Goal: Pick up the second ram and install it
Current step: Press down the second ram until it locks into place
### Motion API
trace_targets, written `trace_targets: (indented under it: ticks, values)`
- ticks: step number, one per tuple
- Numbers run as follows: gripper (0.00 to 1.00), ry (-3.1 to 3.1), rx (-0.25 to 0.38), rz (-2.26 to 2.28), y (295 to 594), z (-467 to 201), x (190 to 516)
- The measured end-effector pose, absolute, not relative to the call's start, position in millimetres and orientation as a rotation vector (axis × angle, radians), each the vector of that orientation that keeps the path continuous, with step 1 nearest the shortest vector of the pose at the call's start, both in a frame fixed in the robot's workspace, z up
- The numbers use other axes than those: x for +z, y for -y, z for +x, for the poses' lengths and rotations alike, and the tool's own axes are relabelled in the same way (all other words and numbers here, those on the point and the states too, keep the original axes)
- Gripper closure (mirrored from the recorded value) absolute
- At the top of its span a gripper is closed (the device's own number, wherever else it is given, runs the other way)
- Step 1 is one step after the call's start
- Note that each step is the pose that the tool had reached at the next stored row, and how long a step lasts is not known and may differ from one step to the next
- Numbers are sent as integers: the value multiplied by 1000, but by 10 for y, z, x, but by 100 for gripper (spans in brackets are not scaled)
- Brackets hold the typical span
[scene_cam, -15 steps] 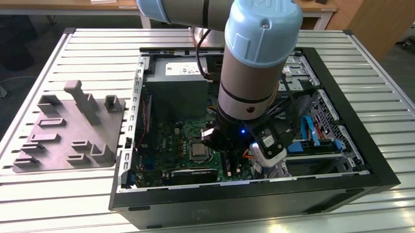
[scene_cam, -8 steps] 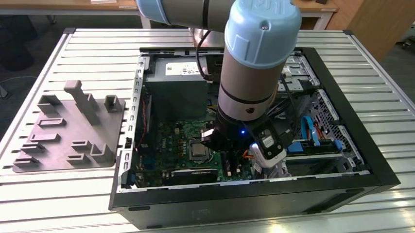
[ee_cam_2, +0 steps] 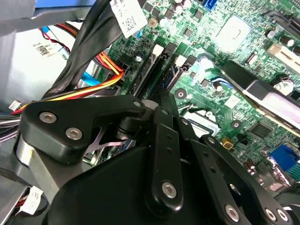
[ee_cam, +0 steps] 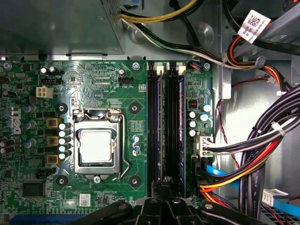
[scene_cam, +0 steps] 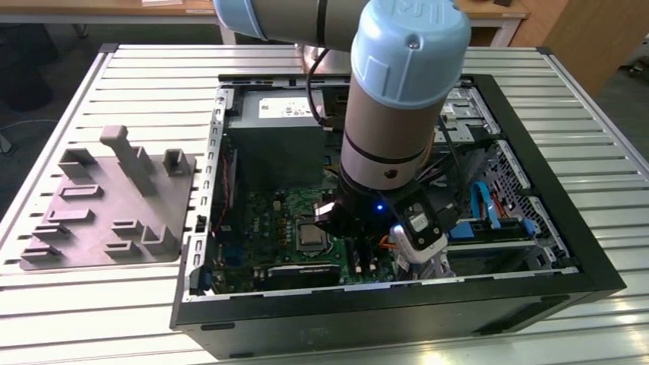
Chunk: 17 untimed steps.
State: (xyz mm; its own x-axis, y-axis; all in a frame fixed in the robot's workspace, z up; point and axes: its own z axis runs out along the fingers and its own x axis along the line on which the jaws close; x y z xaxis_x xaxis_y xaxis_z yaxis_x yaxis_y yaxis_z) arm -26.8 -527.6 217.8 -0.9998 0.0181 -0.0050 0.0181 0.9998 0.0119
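While we look down in the first wrist view, two long black ram sticks (ee_cam: 166,136) sit upright in their slots on the bumpy green board (ee_cam: 93,93). Our claw (ee_cam: 165,183) hangs right above them, fingers pinched together, gripping nothing. Around them stands the open black metal computer case (scene_cam: 527,296), on the ribbed counter (scene_cam: 152,84).

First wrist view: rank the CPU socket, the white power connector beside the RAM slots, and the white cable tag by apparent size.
1. CPU socket, clearly largest.
2. White cable tag; it may sit nearer the camera.
3. White power connector.
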Motion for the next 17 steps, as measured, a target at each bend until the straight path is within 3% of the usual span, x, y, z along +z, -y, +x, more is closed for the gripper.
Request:
trace_targets:
  ticks: [17]
  values:
    - [90, -3136, 20, 28, 5275, -268, 2250]
